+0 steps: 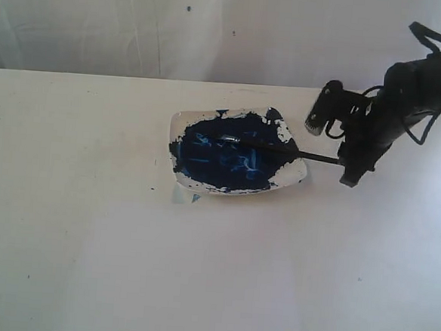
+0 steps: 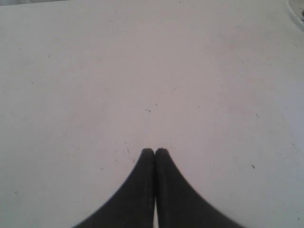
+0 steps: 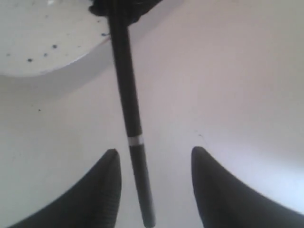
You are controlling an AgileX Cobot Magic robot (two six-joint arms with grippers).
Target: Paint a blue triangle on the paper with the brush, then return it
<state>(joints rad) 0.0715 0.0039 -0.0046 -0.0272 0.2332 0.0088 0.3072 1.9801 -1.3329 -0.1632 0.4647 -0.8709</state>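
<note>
Black-handled, the brush [image 3: 130, 118] is being straddled by the half-open right gripper [image 3: 155, 151] just beside the dish [image 1: 294, 171], bristles inside it. The handle should be centred before closing. The left gripper [image 2: 155, 151] is closed, empty.

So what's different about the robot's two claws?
The left gripper is shut tight; the right gripper is open. Nothing sits between the left gripper's jaws; the brush handle lies between the right gripper's, untouched. The left hangs over bare table; the right is by the dish. Both have black curved fingers.
</note>
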